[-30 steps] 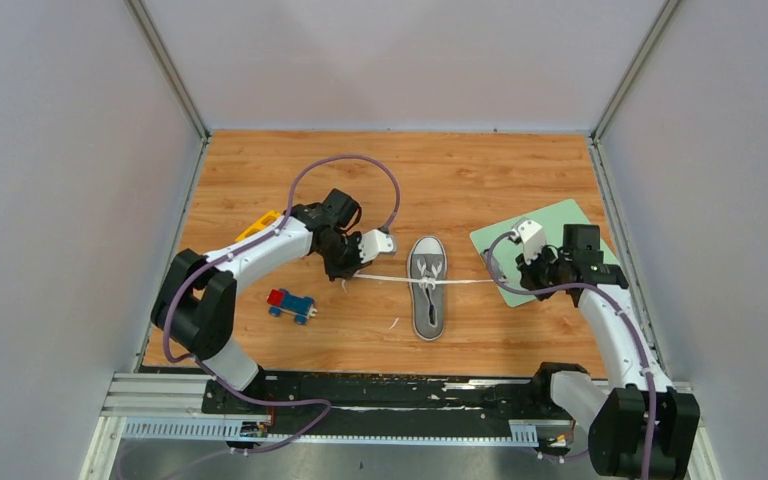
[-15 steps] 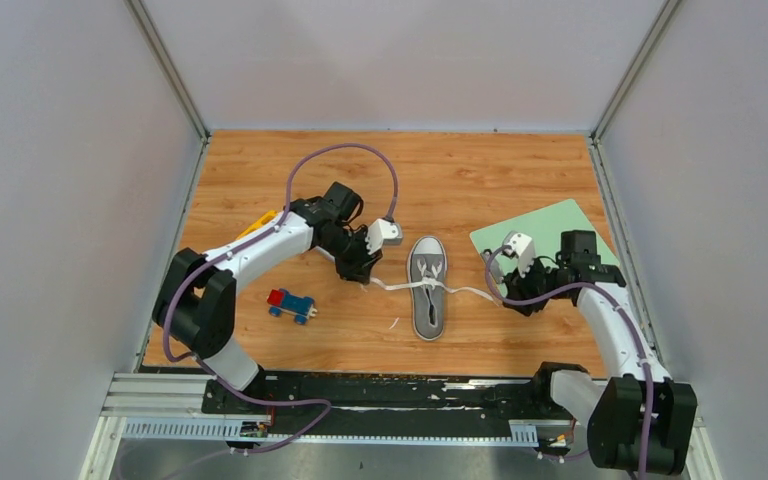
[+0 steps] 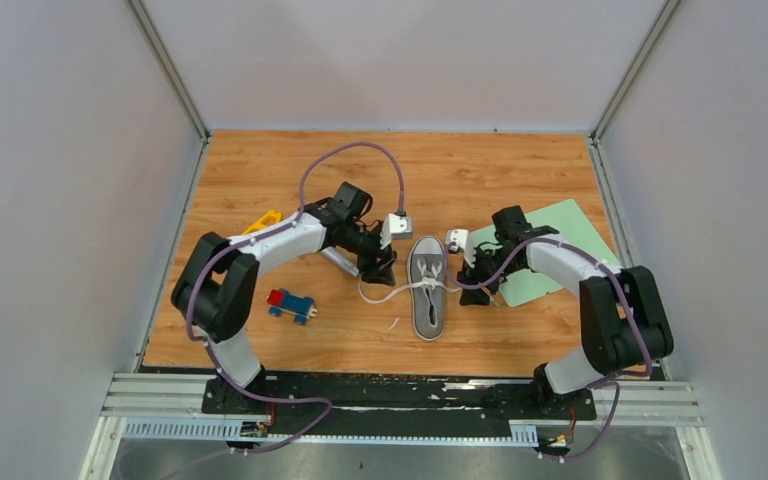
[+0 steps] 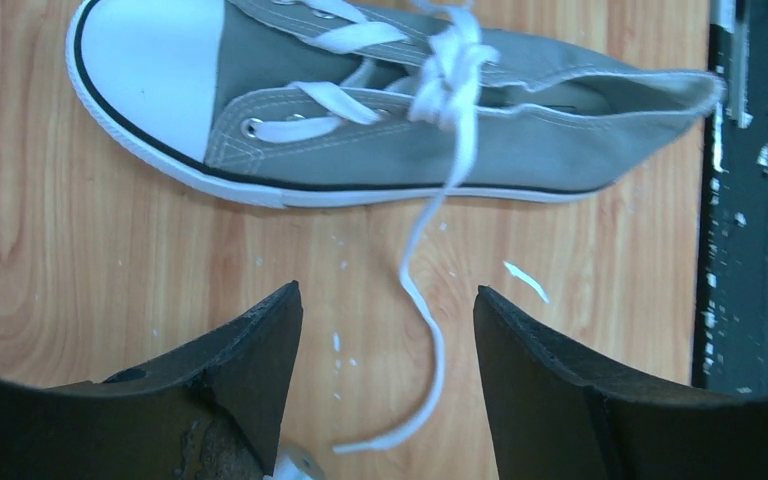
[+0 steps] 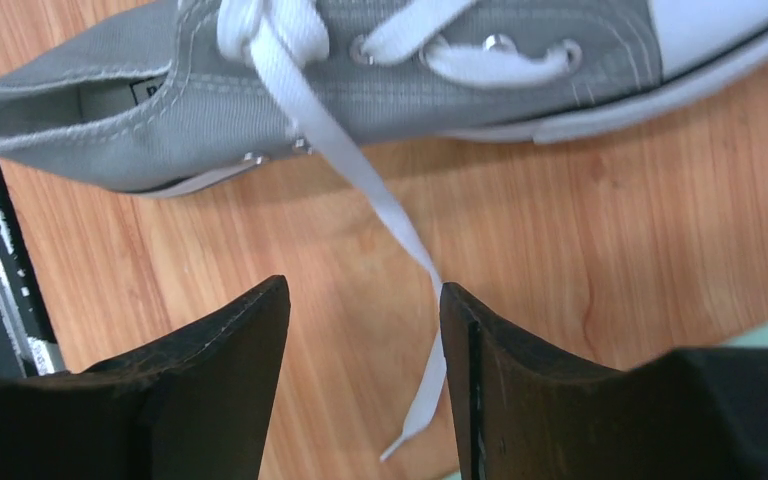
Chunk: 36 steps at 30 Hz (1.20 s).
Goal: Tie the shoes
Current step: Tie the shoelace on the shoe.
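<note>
The grey canvas shoe (image 3: pixel 428 290) lies flat mid-table, its white toe cap pointing away from the arm bases. Its white laces are crossed in a knot (image 4: pixel 450 70) over the tongue. One loose lace end (image 4: pixel 428 350) trails left onto the wood between the fingers of my open left gripper (image 3: pixel 382 266), which touches nothing. The other lace end (image 5: pixel 415 250) trails right and runs along the inner face of one finger of my open right gripper (image 3: pixel 470 276), unclamped. In the wrist views the shoe's side (image 4: pixel 410 150) (image 5: pixel 210 110) lies just ahead of each gripper (image 4: pixel 388 290) (image 5: pixel 363 285).
A blue-and-red toy car (image 3: pixel 290 304) and a yellow block (image 3: pixel 262 222) sit near the left arm. Under the right arm lies a green mat (image 3: pixel 565 232). A white scrap (image 3: pixel 394 323) lies near the heel. Grey walls close three sides.
Both grippers opened and let go of the lace ends, then moved inward toward the shoe. The laces, pulled taut sideways a second ago, now lie slack on the table.
</note>
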Each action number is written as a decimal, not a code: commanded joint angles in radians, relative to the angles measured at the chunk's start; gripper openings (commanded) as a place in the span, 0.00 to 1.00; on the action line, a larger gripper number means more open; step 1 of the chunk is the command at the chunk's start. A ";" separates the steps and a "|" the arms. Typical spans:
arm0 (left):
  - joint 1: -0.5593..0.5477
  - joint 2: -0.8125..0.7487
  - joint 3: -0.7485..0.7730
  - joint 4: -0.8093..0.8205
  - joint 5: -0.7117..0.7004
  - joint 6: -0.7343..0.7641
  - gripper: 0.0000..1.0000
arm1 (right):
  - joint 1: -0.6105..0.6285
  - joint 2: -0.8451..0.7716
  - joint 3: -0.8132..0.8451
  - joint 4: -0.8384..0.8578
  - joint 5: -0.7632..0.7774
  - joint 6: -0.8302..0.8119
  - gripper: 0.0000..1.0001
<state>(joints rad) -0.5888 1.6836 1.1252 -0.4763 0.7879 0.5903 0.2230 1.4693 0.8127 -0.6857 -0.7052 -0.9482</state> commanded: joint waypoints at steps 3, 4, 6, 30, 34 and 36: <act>-0.016 0.089 0.075 0.095 0.078 -0.002 0.69 | 0.075 0.127 0.074 0.125 0.000 -0.025 0.58; -0.017 0.095 0.080 0.085 0.087 0.025 0.69 | 0.076 0.139 0.077 0.135 0.001 -0.028 0.58; -0.017 0.115 0.096 0.051 0.105 0.046 0.69 | 0.076 0.161 0.081 0.143 -0.001 -0.032 0.56; -0.097 0.237 0.163 -0.031 0.088 0.179 0.56 | 0.055 0.156 0.099 0.084 -0.082 0.041 0.03; -0.097 0.219 0.139 0.015 0.048 0.133 0.28 | 0.053 0.149 0.085 0.089 -0.090 0.053 0.03; -0.097 0.198 0.137 -0.024 0.046 0.151 0.12 | 0.053 0.132 0.075 0.088 -0.081 0.058 0.03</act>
<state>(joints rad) -0.6815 1.9560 1.2697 -0.5270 0.8589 0.7658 0.2802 1.6569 0.9031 -0.6033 -0.7437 -0.9051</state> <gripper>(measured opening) 0.213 0.039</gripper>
